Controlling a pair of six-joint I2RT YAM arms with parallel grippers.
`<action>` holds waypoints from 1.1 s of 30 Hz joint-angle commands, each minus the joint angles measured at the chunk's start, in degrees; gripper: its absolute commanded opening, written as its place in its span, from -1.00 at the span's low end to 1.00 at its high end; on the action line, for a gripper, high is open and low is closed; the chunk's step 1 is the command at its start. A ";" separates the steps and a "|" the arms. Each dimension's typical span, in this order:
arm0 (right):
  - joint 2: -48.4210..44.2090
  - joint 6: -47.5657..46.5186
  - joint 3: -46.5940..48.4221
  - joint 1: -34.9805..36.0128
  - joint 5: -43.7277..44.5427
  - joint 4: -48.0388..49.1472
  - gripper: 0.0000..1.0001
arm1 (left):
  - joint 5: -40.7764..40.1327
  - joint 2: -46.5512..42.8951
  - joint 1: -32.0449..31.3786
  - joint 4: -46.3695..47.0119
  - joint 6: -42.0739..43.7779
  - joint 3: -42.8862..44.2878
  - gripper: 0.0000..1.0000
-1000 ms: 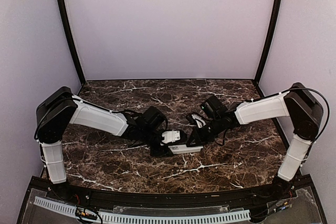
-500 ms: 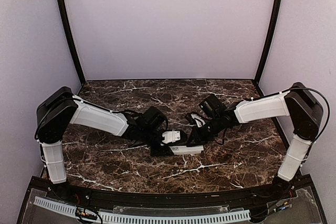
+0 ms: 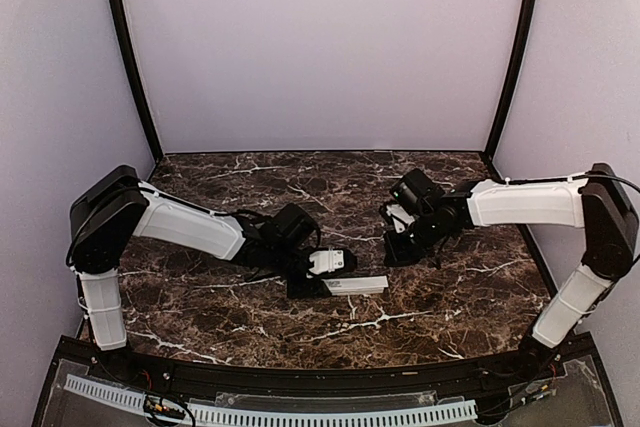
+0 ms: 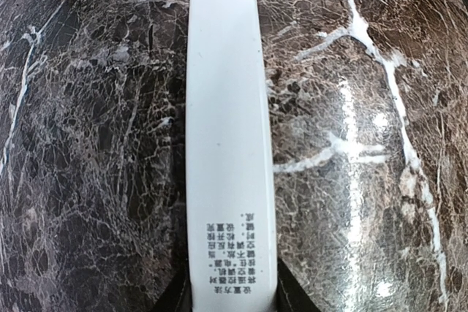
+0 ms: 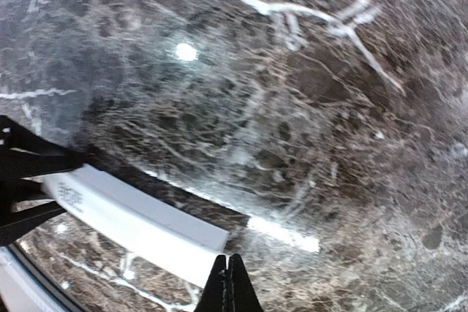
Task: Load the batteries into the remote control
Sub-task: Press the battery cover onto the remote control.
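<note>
Remote control (image 4: 230, 144): right claw (image 5: 229, 268) pulled away rightward, shut.

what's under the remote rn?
Only the marble table shows beneath the remote. The left tool clamps one end. The remote's underside and the strip of table directly below it are covered, so contact can't be confirmed.

White remote control (image 3: 357, 285) lies on the dark marble table (image 3: 200, 307).
</note>
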 commanded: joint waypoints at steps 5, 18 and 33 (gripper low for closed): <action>5.45 2.56 1.88 1.92 12.28 -8.88 -1.00 | -0.22 0.25 -0.81 -1.66 0.88 0.33 -0.35; 9.96 4.22 3.58 6.65 13.06 -10.03 -1.00 | -0.87 0.28 -0.87 -1.70 0.92 0.34 -0.28; 11.97 4.00 6.11 8.57 13.12 -10.41 -1.00 | -1.04 0.25 -0.96 -1.50 1.01 0.33 -0.26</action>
